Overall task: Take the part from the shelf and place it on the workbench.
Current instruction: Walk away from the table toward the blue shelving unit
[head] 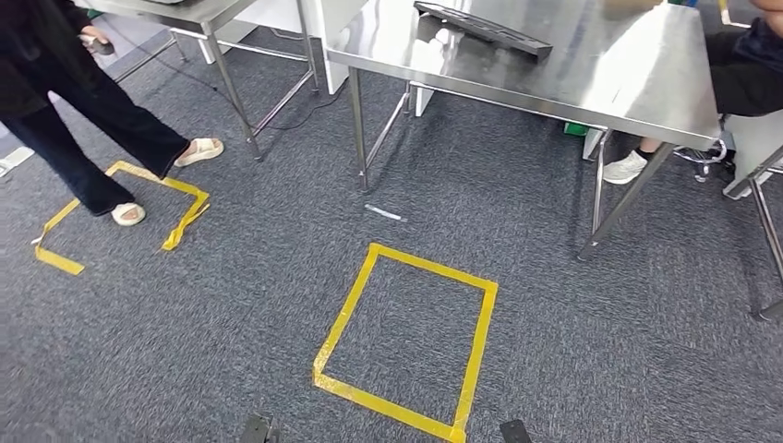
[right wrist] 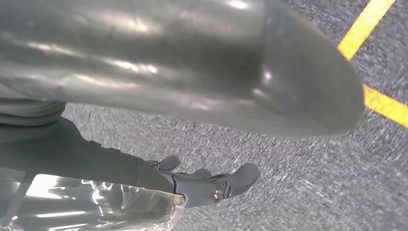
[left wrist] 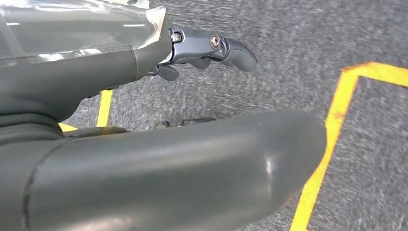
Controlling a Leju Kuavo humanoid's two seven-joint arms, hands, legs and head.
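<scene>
A steel workbench [head: 591, 65] stands ahead of me, with a long dark flat object [head: 482, 29] lying on its far side. Over the grey carpet hangs my left hand [left wrist: 120, 67], its dark fingers [left wrist: 226, 50] stretched out with nothing in them. My right hand [right wrist: 96, 159] also hangs above the carpet, and its fingers [right wrist: 226, 185] are extended and hold nothing. The thick grey thumb covers much of each wrist view.
A yellow tape square [head: 334, 334] marks the carpet just in front of me. A person in dark trousers [head: 92, 111] stands at the left on another tape square. Someone else [head: 748, 74] sits at the workbench's right end. A second steel table [head: 198, 14] is at back left.
</scene>
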